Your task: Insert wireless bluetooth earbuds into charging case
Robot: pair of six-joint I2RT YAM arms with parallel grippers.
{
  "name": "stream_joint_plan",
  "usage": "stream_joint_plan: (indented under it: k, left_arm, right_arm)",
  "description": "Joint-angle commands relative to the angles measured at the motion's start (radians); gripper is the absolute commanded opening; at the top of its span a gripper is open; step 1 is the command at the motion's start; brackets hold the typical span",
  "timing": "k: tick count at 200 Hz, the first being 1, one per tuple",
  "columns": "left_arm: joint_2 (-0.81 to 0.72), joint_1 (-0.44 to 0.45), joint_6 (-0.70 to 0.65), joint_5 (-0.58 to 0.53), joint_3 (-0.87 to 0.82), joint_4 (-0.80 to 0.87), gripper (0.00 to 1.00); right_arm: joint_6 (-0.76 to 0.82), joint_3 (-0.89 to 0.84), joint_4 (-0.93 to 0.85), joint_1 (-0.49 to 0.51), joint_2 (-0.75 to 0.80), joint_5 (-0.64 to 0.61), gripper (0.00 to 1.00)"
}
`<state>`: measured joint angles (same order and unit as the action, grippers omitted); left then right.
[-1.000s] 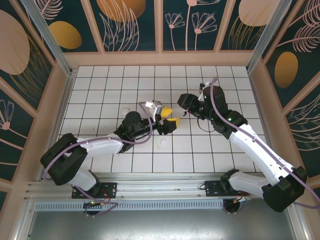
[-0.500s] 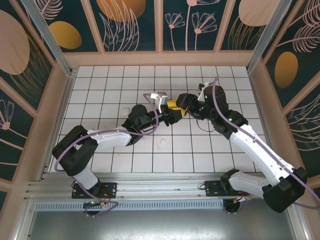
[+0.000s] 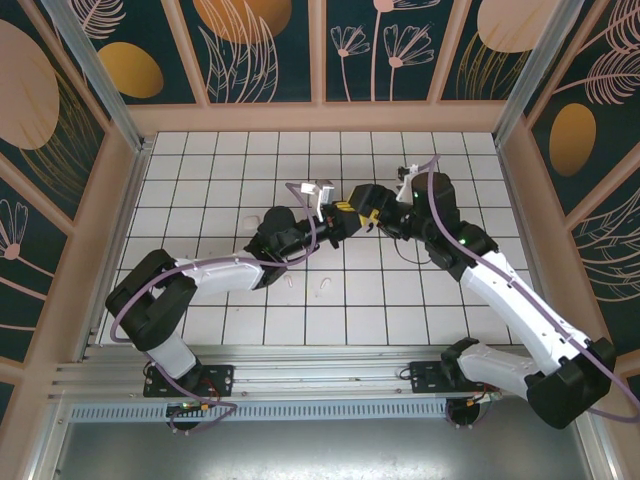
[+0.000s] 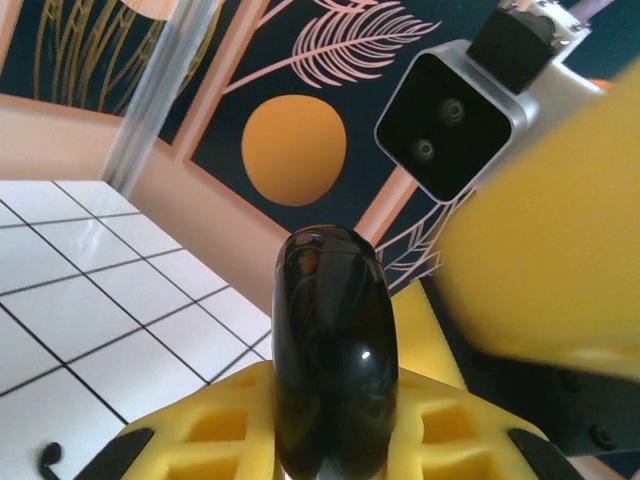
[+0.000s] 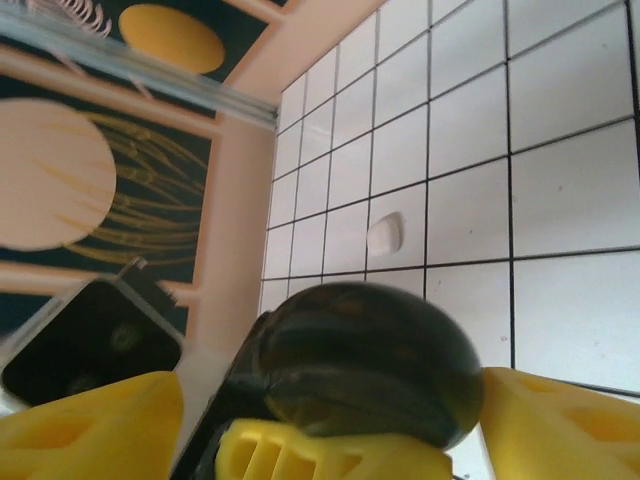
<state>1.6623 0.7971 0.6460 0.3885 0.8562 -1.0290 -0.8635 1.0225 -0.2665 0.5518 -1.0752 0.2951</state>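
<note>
- left gripper (image 4: 335, 425) is clamped tight on the black charging case (image 4: 330, 350). the glossy case stands upright between its yellow fingers (image 4: 225, 425), held up off the tiled floor (image 3: 400, 300)
- right gripper (image 5: 330, 410) sits nose to nose with the left one over the middle of the floor. its jaws are spread wide on either side of the same case, and one finger (image 5: 90, 420) is clearly off it. can't tell if the other finger is touching
- so the case hangs in the air between the two claws, lid closed as far as i can see
- two small whitish pieces lie loose on the tiles just near-side of the left forearm
- a tiny black earbud (image 4: 48, 460) lies on the floor below the left gripper
- a small white rounded blob (image 5: 385, 233) sits on a tile further left. too small to say what it is
</note>
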Motion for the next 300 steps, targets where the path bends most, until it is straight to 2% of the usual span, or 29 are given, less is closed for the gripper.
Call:
stream_joint_plan:
  k: [1, 28, 55, 83, 100, 110, 133, 164, 202, 247, 276, 300]
  left_arm:
    - [-0.013, -0.052, 0.147, 0.081, -0.016, -0.149, 0.07]
    - [0.015, -0.144, 0.345, 0.221, -0.046, -0.363, 0.06]
    - [0.015, -0.178, 0.440, 0.311, -0.041, -0.476, 0.05]
    - [0.000, -0.182, 0.488, 0.361, -0.020, -0.505, 0.05]
    - [-0.016, -0.182, 0.490, 0.376, -0.010, -0.496, 0.05]
    - [-0.027, -0.182, 0.472, 0.386, -0.004, -0.464, 0.05]
    - [-0.061, -0.181, 0.414, 0.394, 0.001, -0.375, 0.05]
    - [-0.077, -0.183, 0.414, 0.426, 0.026, -0.334, 0.05]
    - [-0.076, -0.180, 0.441, 0.438, 0.035, -0.361, 0.04]
    - [-0.073, -0.182, 0.462, 0.446, 0.028, -0.386, 0.04]
    - [-0.073, -0.182, 0.469, 0.450, 0.029, -0.387, 0.04]
    - [-0.068, -0.182, 0.482, 0.462, 0.035, -0.395, 0.05]
  right_arm:
    - [0.073, 0.029, 0.037, -0.044, 0.069, 0.032, 0.84]
    - [0.131, 0.032, 0.099, -0.157, 0.128, 0.131, 0.84]
    - [0.165, 0.011, 0.235, -0.253, 0.136, 0.307, 0.78]
    - [0.158, 0.007, 0.377, -0.265, 0.083, 0.456, 0.68]
    - [0.144, 0.004, 0.450, -0.258, 0.046, 0.505, 0.62]
    - [0.144, 0.002, 0.479, -0.247, 0.029, 0.510, 0.60]
    - [0.152, -0.001, 0.510, -0.205, -0.006, 0.497, 0.64]
    - [0.196, 0.003, 0.523, -0.130, -0.043, 0.497, 0.64]
    - [0.203, -0.001, 0.522, -0.108, -0.068, 0.482, 0.55]
    - [0.155, -0.043, 0.607, -0.100, -0.084, 0.513, 0.49]
    - [0.181, -0.047, 0.582, -0.078, -0.082, 0.510, 0.48]
    - [0.212, -0.051, 0.532, -0.072, -0.085, 0.498, 0.39]
